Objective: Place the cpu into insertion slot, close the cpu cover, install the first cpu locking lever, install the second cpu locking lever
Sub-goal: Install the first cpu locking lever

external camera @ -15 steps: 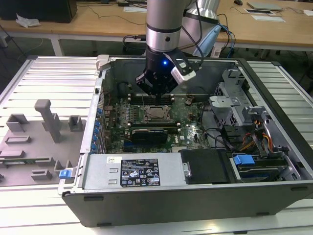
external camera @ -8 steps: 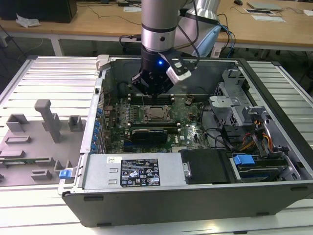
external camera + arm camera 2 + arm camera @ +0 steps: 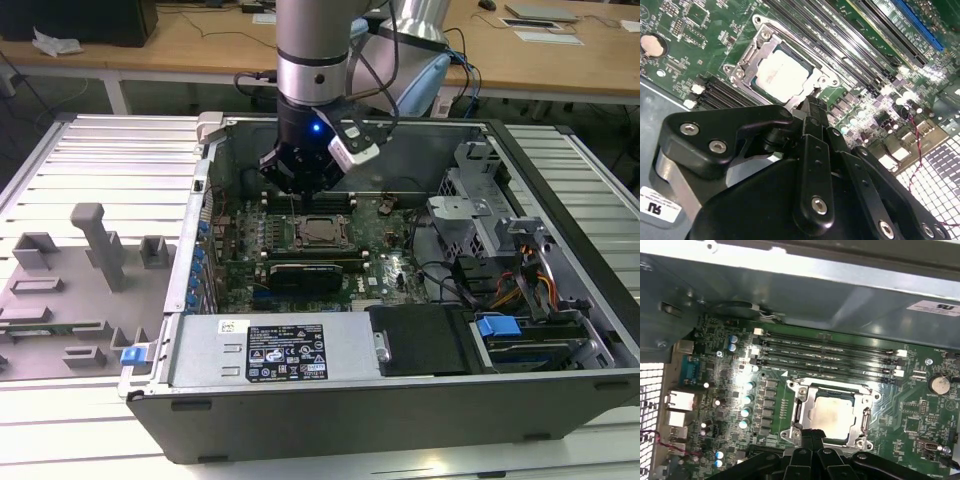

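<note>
A ribbed metal worktop (image 3: 100,150) fills the lower part of the exterior view, with wooden desks (image 3: 200,40) along the top edge. A grey fixture block (image 3: 70,290) lies at the exterior view's left. An open computer case (image 3: 400,400) lies on its side across the centre and right. The arm reaches down into it from the top centre, and the gripper (image 3: 305,180) hangs just above the motherboard.

The cpu (image 3: 832,412) already sits in the insertion slot (image 3: 832,391), its pale metal top facing up, near the long memory slots (image 3: 825,350). The cpu cover (image 3: 799,410) lies flat around it, framing the chip in its window. The second wrist view shows the same: cpu (image 3: 782,75) seated, cpu cover (image 3: 752,55) down.

In both wrist views the gripper (image 3: 812,435) has its fingertips drawn together with nothing visibly between them, and its tip (image 3: 812,107) is just beside the socket's edge. A thin lever (image 3: 867,417) runs along one side of the frame. Whether it is hooked I cannot tell.

By my reading, placing and covering are done and the lever stage is in hand. That work calls for the narrow closed tip to bear on a slim wire arm, pressing it down and sideways under its catch without sliding onto the nearby capacitors (image 3: 746,412).
</note>
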Controlling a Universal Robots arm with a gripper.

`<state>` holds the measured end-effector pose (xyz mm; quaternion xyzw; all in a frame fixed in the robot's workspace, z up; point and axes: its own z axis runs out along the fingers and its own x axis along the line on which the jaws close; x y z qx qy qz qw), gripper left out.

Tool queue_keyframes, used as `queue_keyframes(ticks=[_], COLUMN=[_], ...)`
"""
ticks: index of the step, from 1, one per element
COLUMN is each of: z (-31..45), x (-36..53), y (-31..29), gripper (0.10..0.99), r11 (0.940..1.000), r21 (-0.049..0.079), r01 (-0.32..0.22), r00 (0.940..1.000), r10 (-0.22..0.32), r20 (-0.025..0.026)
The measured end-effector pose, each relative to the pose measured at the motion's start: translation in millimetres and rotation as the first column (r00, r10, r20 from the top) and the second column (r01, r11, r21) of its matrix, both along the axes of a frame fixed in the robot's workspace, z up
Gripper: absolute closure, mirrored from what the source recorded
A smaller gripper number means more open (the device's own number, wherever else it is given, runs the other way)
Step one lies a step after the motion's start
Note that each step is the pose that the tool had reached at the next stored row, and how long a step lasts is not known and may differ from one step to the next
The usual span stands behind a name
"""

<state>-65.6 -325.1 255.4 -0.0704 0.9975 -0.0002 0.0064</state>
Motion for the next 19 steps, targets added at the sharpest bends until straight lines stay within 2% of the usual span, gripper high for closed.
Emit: queue_keyframes(ticks=[3, 4, 6, 9, 10, 11, 12, 14, 17, 19], z=[0.0, 0.0, 0.0, 0.0, 0.0, 0.0, 0.0, -0.1, 0.0, 0.0], x=[-7.9, -13.3, -16.7, -21.0, -22.7, -25.0, -26.1, -26.9, -29.3, -29.8], y=[0.0, 0.0, 0.0, 0.0, 0.0, 0.0, 0.0, 0.0, 0.0, 0.0], gripper=[0.98, 0.98, 0.98, 0.98, 0.98, 0.98, 0.98, 0.98, 0.98, 0.98], r11=[1.0, 1.0, 1.0, 1.0, 0.9997, 0.9988, 0.9977, 0.9957, 0.9872, 0.9837], r21=[0.0, 0.0, 0.0, 0.01, 0.023, 0.05, 0.068, 0.092, 0.159, 0.18], r01=[0.0, 0.0, 0.0, 0.0, 0.0, 0.0, 0.0, 0.0, 0.0, 0.0], r00=[1.0, 1.0, 1.0, 1.0, 1.0, 1.0, 1.0, 1.0, 1.0, 1.0], r10=[0.0, 0.0, 0.0, 0.0, 0.0, 0.0, 0.0, 0.0, -0.001, -0.001], r20=[0.0001, 0.0004, 0.0006, 0.0018, 0.0027, 0.0041, 0.0046, 0.0051, 0.0052, 0.0052])
